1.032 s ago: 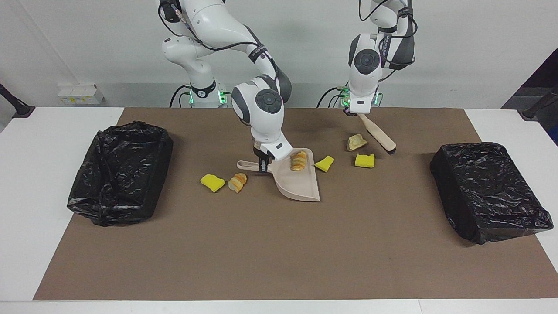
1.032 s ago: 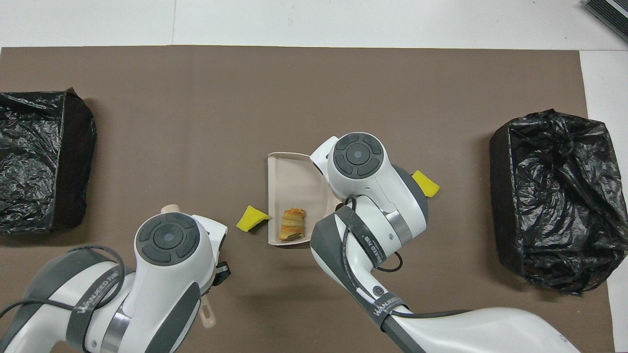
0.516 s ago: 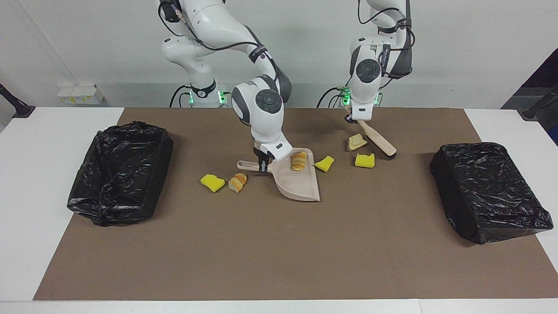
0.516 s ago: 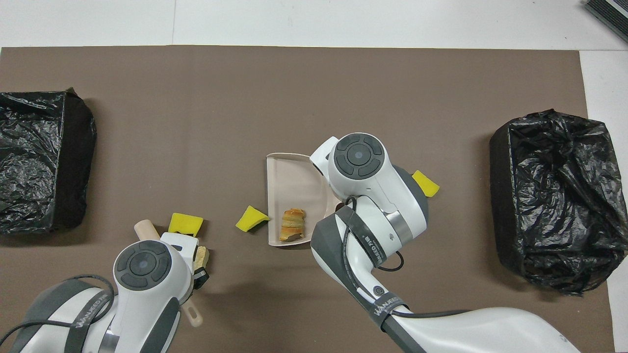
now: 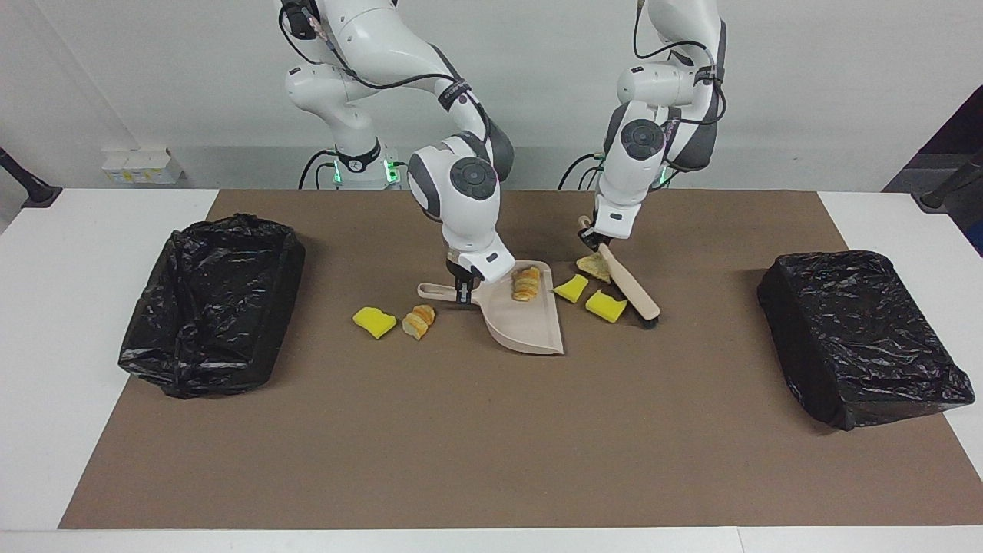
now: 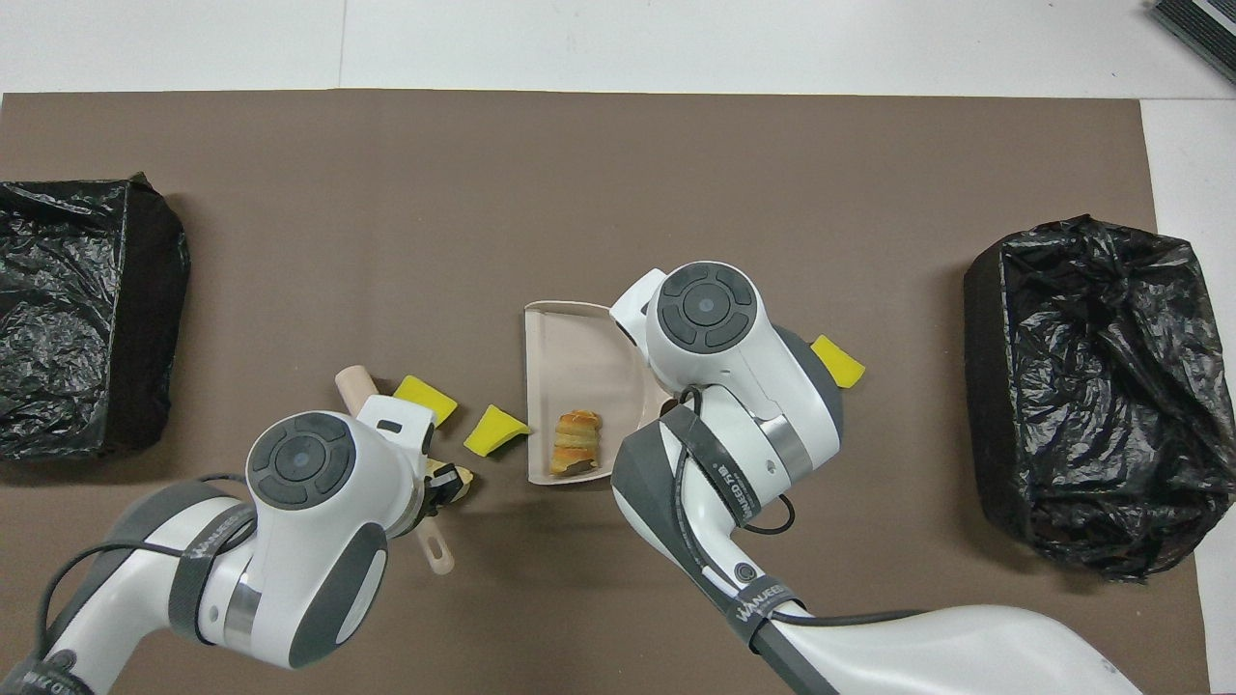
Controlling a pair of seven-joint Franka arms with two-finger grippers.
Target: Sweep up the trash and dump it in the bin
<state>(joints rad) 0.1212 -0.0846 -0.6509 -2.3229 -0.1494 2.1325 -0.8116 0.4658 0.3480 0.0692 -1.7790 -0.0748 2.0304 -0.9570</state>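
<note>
One bread-like chunk [image 5: 526, 283] lies in the beige dustpan [image 5: 530, 322] so far; we judge the job barely begun, since nothing shows in either black-lined bin [image 5: 211, 303], as far as we can see into them. Five pieces sit on the brown mat [image 5: 491, 445] outside the pan: two yellow sponge wedges [image 5: 570, 288] and a tan crust piece [image 5: 594, 265] just beside the pan's open mouth, toward the left arm's end of the table; one more yellow wedge [image 5: 373, 321] and a striped bread chunk [image 5: 418, 321] beside the pan's handle, toward the right arm's end.

We hold the pan with the right gripper [image 5: 462, 292], clamped on the base of its handle; the pan rests on the mat, the handle stub pointing toward the right arm's end, the open mouth facing the left arm's end. We hold the hand brush [image 5: 628, 286] with the left gripper [image 5: 591, 236], its fingers closed on the handle; the brush's long axis slants down from the gripper and away from the robots, bristle end on the mat just beside one sponge wedge.

Left to do, in our judgement: push the three near pieces into the mouth, gather the two by the handle, then carry and tip the pan into a bin.
</note>
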